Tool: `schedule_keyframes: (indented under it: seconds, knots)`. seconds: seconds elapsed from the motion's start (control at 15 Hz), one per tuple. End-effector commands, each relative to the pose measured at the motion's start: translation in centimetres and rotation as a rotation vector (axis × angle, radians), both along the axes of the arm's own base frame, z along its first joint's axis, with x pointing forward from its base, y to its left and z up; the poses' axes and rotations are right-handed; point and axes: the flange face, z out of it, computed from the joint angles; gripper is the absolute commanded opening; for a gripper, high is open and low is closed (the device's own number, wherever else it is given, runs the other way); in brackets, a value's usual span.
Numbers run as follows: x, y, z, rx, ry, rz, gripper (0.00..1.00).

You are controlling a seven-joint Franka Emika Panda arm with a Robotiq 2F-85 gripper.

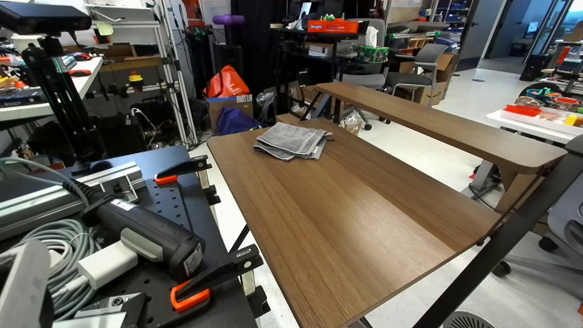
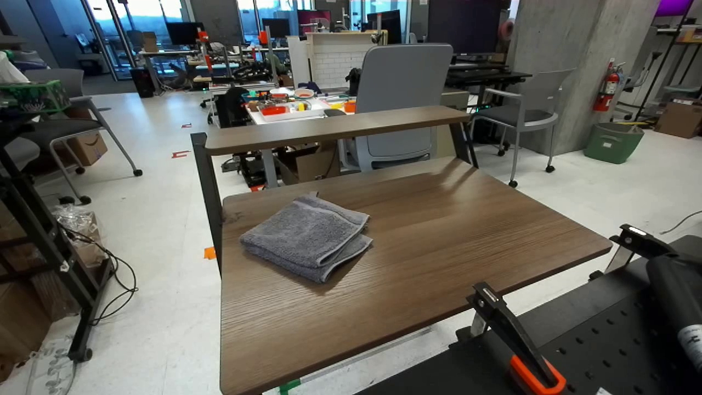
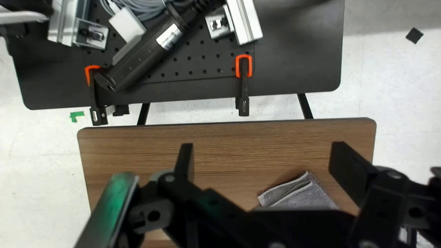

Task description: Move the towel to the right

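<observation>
The towel (image 1: 294, 140) is a small grey folded cloth lying flat on the brown wooden tabletop (image 1: 346, 218). In an exterior view it lies near the far end of the tabletop. It also lies on the left part of the tabletop in an exterior view (image 2: 310, 236). In the wrist view, a corner of the towel (image 3: 303, 194) shows at lower right; the gripper body hides the rest. My gripper (image 3: 263, 146) shows only in the wrist view. Its two fingers are wide apart with nothing between them, and it is above the tabletop, apart from the towel.
A raised wooden shelf (image 1: 437, 123) runs along one long side of the tabletop. A black bench (image 3: 299, 51) stands along the opposite side across a narrow gap. It holds a black cabled tool (image 3: 148, 51), clamps with orange handles (image 3: 244, 65) and metal rails (image 3: 244, 20).
</observation>
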Motion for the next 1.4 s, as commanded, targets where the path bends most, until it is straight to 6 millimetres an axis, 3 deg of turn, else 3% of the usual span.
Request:
schedule_keyframes:
  seconds: [0.0,0.27,0.47,0.93,1.33]
  knots:
    - [4.3,2.7,-5.3,-0.02,-0.061,-0.028,1.0]
    - [8.5,5.9,-11.2,-0.043,-0.155,-0.041,1.0]
    - [11.8,6.9,-15.2,-0.061,-0.179,-0.062,1.0]
    - [20.0,9.2,-23.0,-0.054,-0.151,-0.103,1.0]
    - [24.1,13.1,-28.1,-0.015,-0.107,-0.066,1.0]
